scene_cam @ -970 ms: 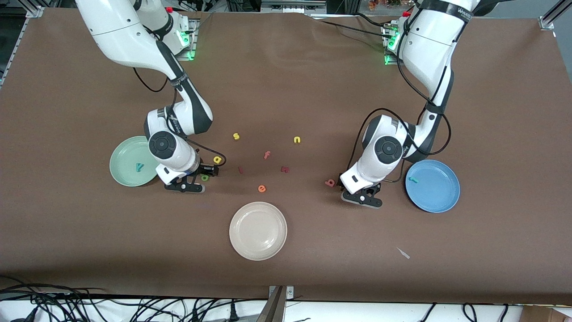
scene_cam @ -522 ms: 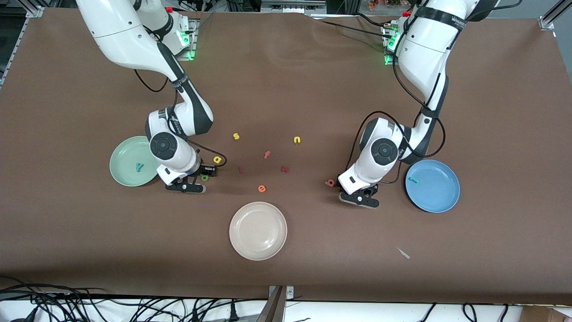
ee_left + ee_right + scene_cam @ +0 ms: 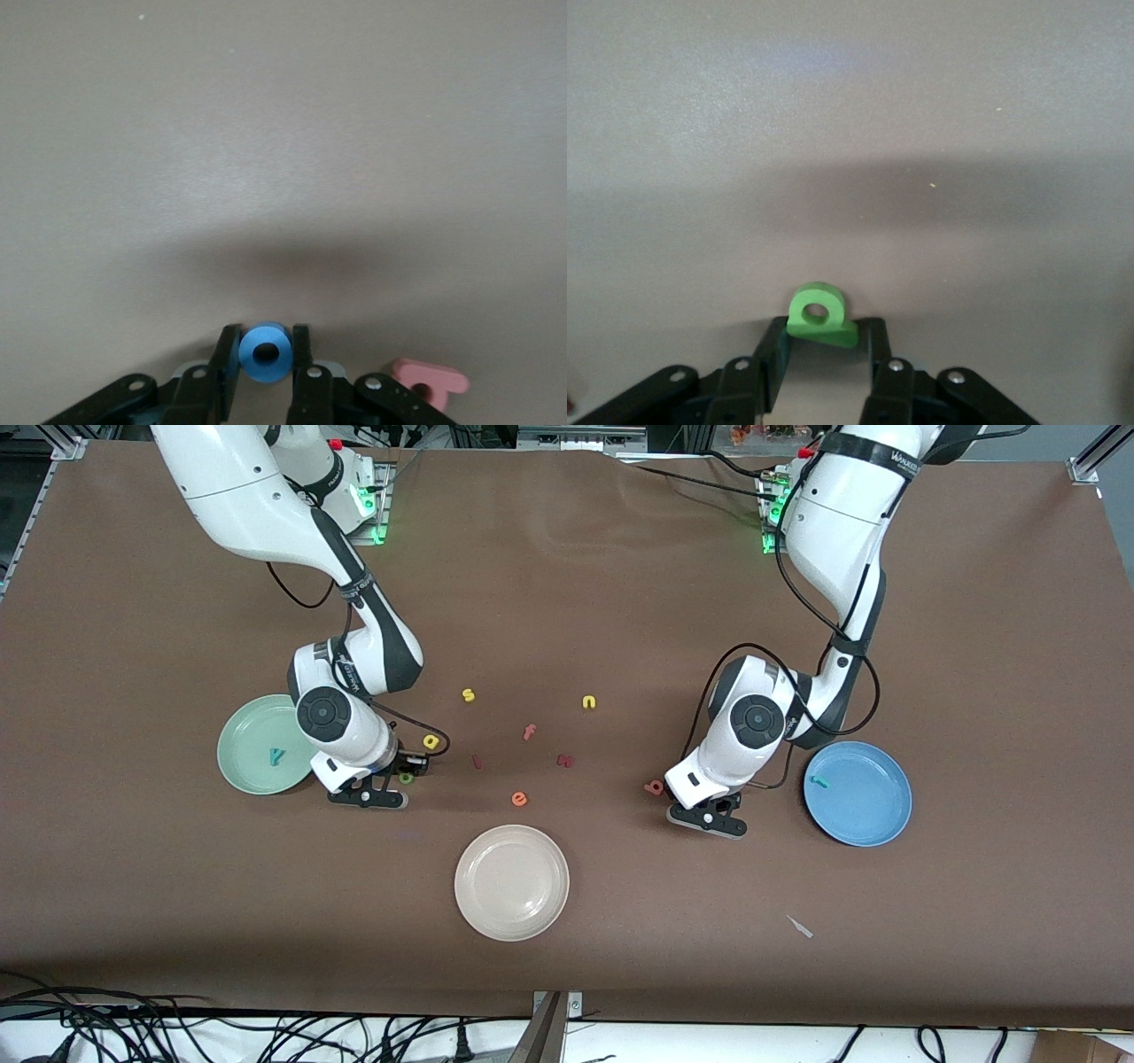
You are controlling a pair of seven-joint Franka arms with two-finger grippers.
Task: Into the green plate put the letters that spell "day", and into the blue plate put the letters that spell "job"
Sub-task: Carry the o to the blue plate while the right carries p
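My left gripper point(image 3: 266, 336) is low on the table beside the pink "b" point(image 3: 655, 786), shut on the blue ring "o" point(image 3: 265, 352). The arm hides the "o" in the front view. My right gripper point(image 3: 826, 334) is down on the table next to the green plate point(image 3: 236, 731), its fingertips closing on the base of the dark green "d" point(image 3: 815, 309). The teal "y" point(image 3: 276, 756) lies in the green plate. The yellow "a" point(image 3: 431, 740) sits on the table just past the "d" point(image 3: 407, 778). The teal "j" point(image 3: 820, 782) lies in the blue plate point(image 3: 873, 815).
Mid-table lie a yellow "s" point(image 3: 469, 695), a yellow "n" point(image 3: 589, 702), a pink "f" point(image 3: 529, 732), two dark red pieces point(image 3: 565, 761) and an orange "e" point(image 3: 519, 799). A cream-white plate point(image 3: 511, 882) stands nearer the front camera, with a small pale scrap point(image 3: 800, 926) toward the left arm's end.
The left gripper has closed on the blue "o" and the right is closing on the green "d". The left hand shifted slightly toward the pink "b".
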